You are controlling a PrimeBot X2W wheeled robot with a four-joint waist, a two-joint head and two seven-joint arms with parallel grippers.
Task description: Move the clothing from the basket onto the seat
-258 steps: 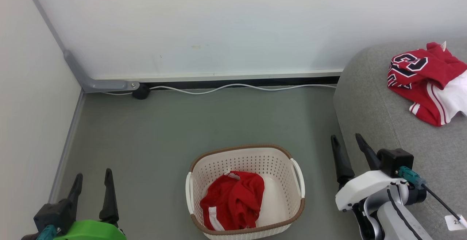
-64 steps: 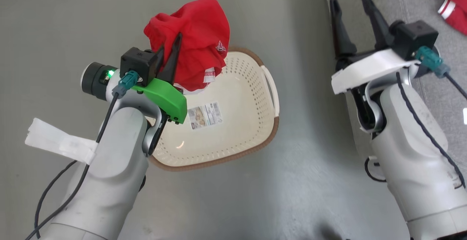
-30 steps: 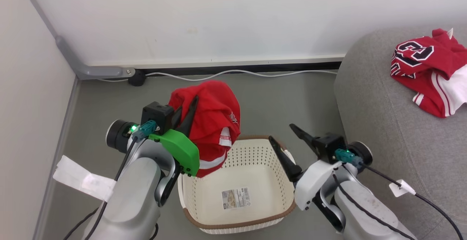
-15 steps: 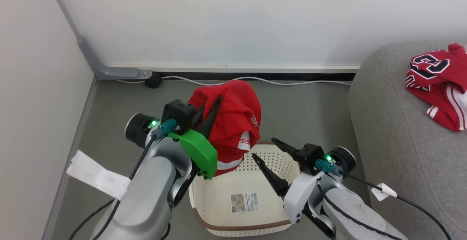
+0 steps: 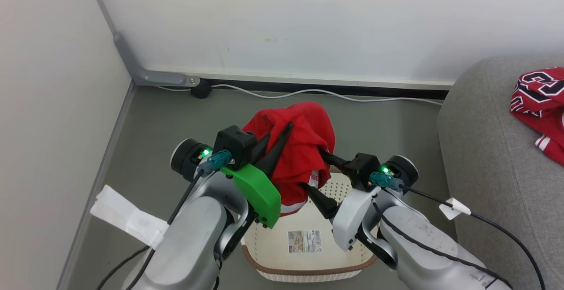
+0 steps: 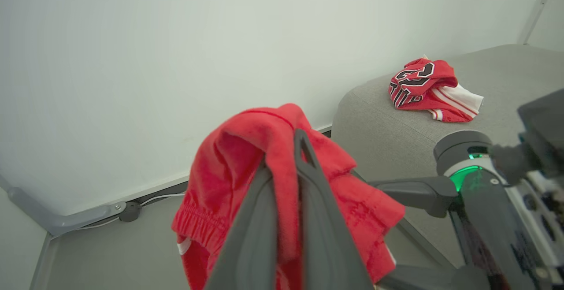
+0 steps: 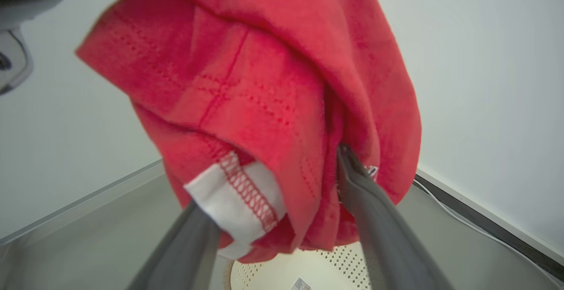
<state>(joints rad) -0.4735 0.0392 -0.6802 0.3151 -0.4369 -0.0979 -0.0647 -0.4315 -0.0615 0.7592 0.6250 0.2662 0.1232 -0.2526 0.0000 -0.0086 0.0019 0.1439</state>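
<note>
Item: red garment [image 5: 304, 149], bunched, white-trimmed hem, held up above the basket [image 5: 308, 271].
Grip: left gripper [image 5: 280, 133], fingers pressed together on a top fold; the cloth drapes over both.
Right gripper [image 5: 312, 169]: fingers spread, one on each side of the hanging lower part (not closed on it).
Below: basket floor with label sticker [image 5: 304, 241], print too small to read.
Right: grey sofa [image 5: 484, 149] bearing a red jersey [image 5: 539, 91] with black-and-white block lettering, folded, unreadable.
Behind: white cable [image 5: 308, 92] along the wall.
</note>
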